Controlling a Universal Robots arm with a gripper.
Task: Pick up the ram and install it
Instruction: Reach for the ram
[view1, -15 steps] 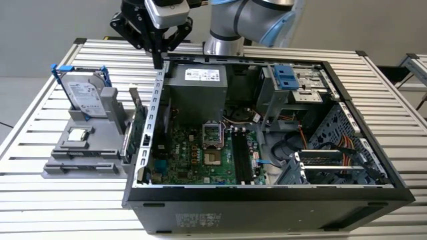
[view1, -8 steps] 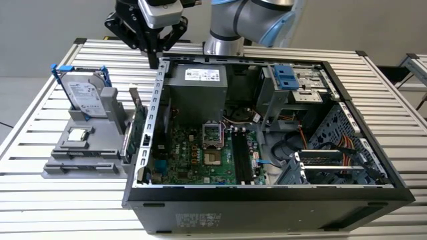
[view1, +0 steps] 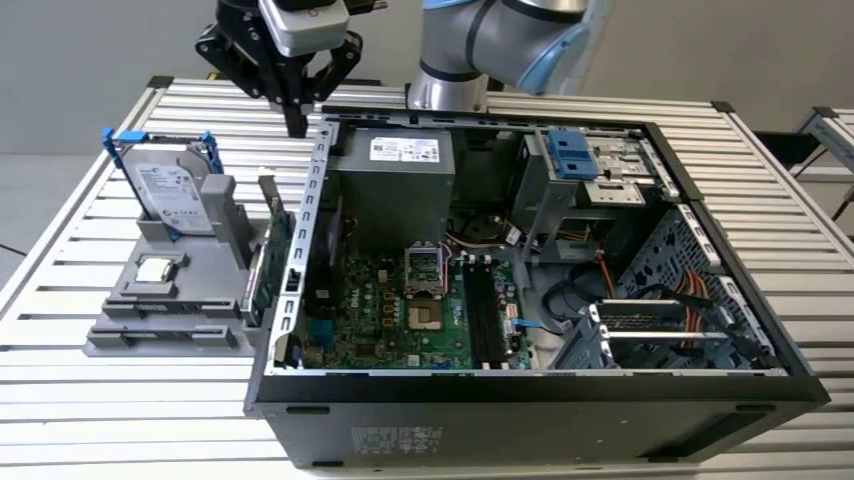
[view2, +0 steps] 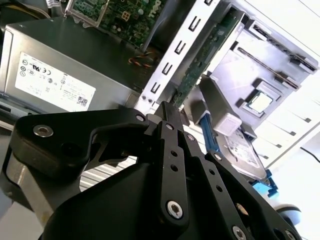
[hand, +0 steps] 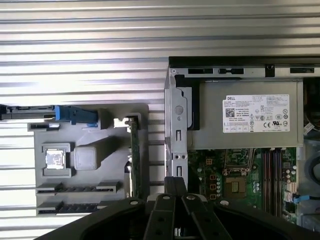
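Exterior view, gripper: I see the gripper (view1: 296, 124) hanging over the slatted table (view1: 107, 420) near the back corner of the computer case (view1: 534, 400). Its two fingers are pressed together with nothing between them.
Ram: the ram (view1: 274, 262) stands on its long edge in the grey fixture (view1: 160, 335), in the slots at the front. It is apart from the gripper.
Hard to make out: the ram is only a thin dark strip to me here, so I cannot separate its lower edge from the slot that holds it.
First wrist view: the ram (hand: 134, 155) is a thin dark line in the fixture.
Second wrist view: the ram (view2: 200, 65) is in the slots at the fixture's far end, at the upper right, clear of the fingers.
Hard drive: the hard drive (view1: 174, 188) stands upright in a blue carrier at the fixture's back.
Processor chip: the processor chip (view1: 158, 268) lies flat on the fixture.
In the way: the case wall stands between the ram and the motherboard (view1: 387, 310), and the power supply (view1: 394, 205) sits at the back of the case.
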